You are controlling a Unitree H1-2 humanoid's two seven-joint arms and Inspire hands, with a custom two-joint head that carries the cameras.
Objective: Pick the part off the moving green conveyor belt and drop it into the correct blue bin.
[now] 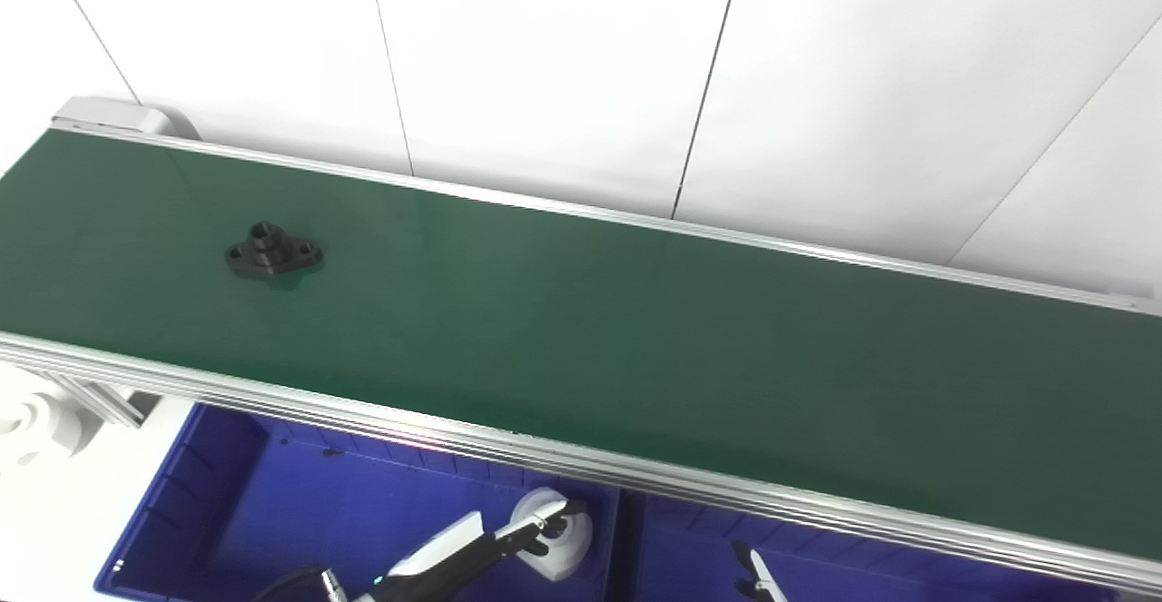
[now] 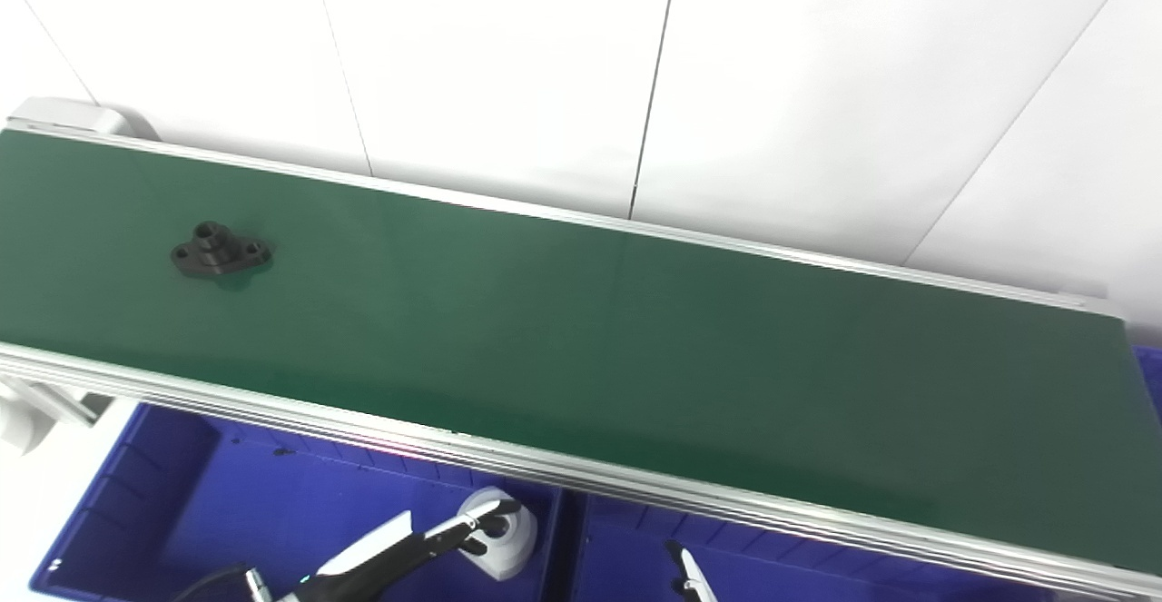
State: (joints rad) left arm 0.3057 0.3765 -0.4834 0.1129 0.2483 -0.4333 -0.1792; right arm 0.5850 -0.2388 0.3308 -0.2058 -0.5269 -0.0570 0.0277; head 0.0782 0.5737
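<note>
The black part (image 1: pixel 273 251) rides the green belt (image 1: pixel 635 330) at the left of the frame, out of reach, so the left hand (image 1: pixel 508 543) waits low over the blue bin (image 1: pixel 182 511) with fingers apart, while the right hand (image 1: pixel 758 575) barely shows and I cannot tell its state.

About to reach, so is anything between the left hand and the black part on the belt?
Yes: the left hand sits low over the blue bin, and the belt's aluminium near rail lies between it and the black part.

A factory-style test cell is showing here: a green conveyor belt (image 1: pixel 635 330) with aluminium rails is running along plain white wall panels (image 1: pixel 545 57), with blue bins (image 1: pixel 209 493) sitting below its near edge.
</note>
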